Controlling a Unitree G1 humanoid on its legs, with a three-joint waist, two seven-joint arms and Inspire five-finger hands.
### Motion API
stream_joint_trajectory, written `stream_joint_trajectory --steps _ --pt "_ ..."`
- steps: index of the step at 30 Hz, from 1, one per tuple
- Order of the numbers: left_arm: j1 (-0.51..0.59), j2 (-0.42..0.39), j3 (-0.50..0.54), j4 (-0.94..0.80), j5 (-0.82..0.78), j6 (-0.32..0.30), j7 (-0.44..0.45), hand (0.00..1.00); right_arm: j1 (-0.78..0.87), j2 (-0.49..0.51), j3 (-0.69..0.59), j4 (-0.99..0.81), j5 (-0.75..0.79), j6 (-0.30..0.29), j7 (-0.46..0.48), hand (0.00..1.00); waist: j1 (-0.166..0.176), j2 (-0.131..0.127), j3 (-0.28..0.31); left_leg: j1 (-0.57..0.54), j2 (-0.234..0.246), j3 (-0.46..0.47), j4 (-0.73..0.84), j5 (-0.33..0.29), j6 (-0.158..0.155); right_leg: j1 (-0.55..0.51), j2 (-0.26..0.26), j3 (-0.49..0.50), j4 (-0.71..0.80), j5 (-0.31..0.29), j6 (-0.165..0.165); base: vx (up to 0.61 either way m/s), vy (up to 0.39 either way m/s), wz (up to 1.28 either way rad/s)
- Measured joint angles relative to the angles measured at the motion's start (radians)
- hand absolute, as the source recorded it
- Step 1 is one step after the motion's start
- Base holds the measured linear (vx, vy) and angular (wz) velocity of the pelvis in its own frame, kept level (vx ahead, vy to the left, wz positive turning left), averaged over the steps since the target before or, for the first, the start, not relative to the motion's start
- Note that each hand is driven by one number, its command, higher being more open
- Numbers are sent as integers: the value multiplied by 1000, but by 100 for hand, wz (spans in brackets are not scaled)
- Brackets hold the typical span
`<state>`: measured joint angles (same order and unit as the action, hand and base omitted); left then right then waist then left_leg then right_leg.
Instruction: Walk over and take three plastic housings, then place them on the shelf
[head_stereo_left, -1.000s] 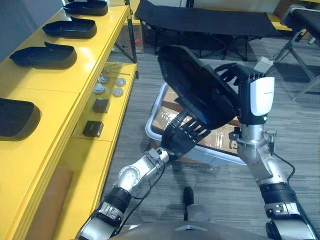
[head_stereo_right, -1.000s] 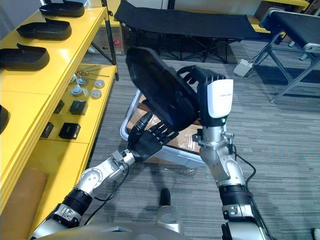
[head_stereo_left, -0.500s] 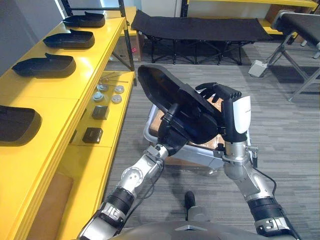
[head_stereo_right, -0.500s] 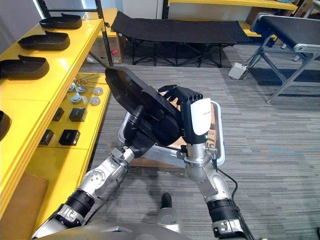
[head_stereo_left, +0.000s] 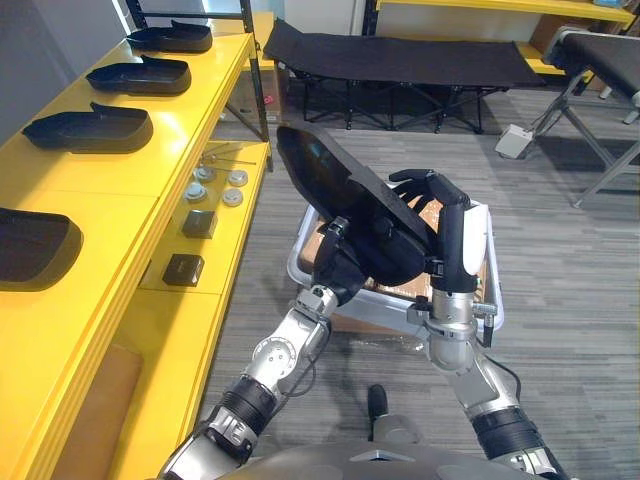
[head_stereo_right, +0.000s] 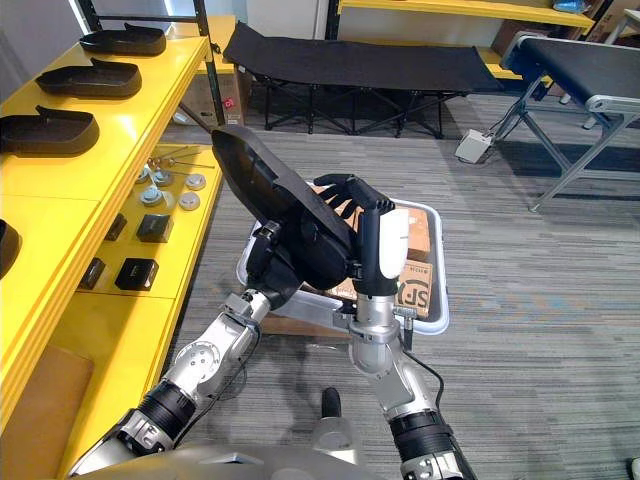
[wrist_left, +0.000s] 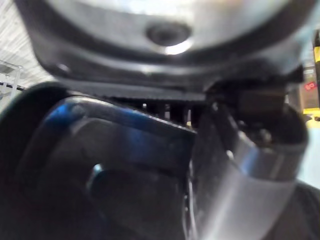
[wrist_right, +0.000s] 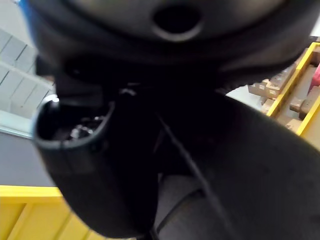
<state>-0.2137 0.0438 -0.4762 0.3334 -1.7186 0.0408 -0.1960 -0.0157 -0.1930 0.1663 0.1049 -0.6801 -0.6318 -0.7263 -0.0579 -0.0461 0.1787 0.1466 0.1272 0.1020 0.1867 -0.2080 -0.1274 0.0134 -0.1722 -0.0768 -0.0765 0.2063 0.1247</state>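
Observation:
A large black plastic housing (head_stereo_left: 345, 195) is held tilted in the air in front of me, between both hands. My left hand (head_stereo_left: 337, 268) grips its lower edge from beneath with curled fingers. My right hand (head_stereo_left: 432, 198) holds the far right edge, its fingers hooked over the rim. The housing's glossy inside (wrist_left: 110, 155) shows very close in the left wrist view. Several more black housings (head_stereo_left: 92, 125) lie in a row on top of the yellow shelf (head_stereo_left: 150, 170) at the left.
The shelf's lower level carries small round metal parts (head_stereo_left: 215, 185) and four black boxes (head_stereo_left: 184, 268). A white tray (head_stereo_left: 492, 305) with cardboard boxes sits on a cardboard box under my hands. A black cot (head_stereo_left: 400, 55) stands behind, and a grey table (head_stereo_left: 600, 50) at the far right.
My left hand's fingers, straight under the housing a second ago, have curled round its lower edge. The housing has moved a little to the left; the camera has shifted too.

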Motion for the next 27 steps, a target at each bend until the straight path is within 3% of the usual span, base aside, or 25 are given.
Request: stream_joint_trajectory --steps 4,5,7,10,12,15,18,20,23,27 --pt "21 0 -10 -23 -2 -37 0 0 1 0 13 -1 0 9 -5 0 0 -1 0 -1 0 1 -2 0 0 -4 0 1 0 -1 1 0 0 0" --pt "27 -1 -12 -28 -1 -48 0 0 2 0 15 -1 0 14 -8 100 0 -1 0 -2 0 2 -2 0 0 -5 1 1 0 -1 1 0 0 0" --pt "30 -1 -11 -28 8 -66 3 0 3 1 22 -1 0 19 -13 100 0 -1 0 -1 0 2 -3 0 0 -6 1 2 0 -1 1 0 0 0" --pt "35 -32 33 -58 80 -165 32 0 42 1 29 2 21 29 -20 100 5 -3 0 -1 0 3 -5 0 0 -7 2 2 0 -3 3 0 4 -1" --pt "59 -78 142 -133 245 -282 72 0 109 9 52 3 80 33 5 100 -1 -2 -1 -2 1 7 -4 0 0 -13 4 4 3 -3 2 7 9 -6" --pt "73 -80 199 -189 439 -341 144 0 119 45 59 -1 153 40 53 100 1 1 -3 0 2 10 -4 0 0 -13 6 7 4 -3 2 2 1 -1" --pt "104 -98 308 -308 744 -423 310 0 134 90 20 -4 325 80 122 100 2 2 -4 1 2 12 -1 0 0 -13 6 10 6 -3 2 0 0 0" --pt "107 -98 411 -361 970 -474 421 0 169 94 -40 -23 541 90 268 100 4 8 -7 1 2 12 0 -1 0 -13 6 10 6 -3 2 0 0 0" --pt "132 -94 502 -424 1237 -487 561 0 210 93 -81 -78 763 104 483 100 3 20 -14 0 2 13 -2 -2 -1 -13 6 10 4 -4 1 0 0 0" --pt "190 -80 528 -452 1556 -462 685 0 252 93 -89 -155 894 126 691 100 2 31 -21 -2 2 14 -1 -2 -2 -15 6 11 1 -5 -2 0 0 0"
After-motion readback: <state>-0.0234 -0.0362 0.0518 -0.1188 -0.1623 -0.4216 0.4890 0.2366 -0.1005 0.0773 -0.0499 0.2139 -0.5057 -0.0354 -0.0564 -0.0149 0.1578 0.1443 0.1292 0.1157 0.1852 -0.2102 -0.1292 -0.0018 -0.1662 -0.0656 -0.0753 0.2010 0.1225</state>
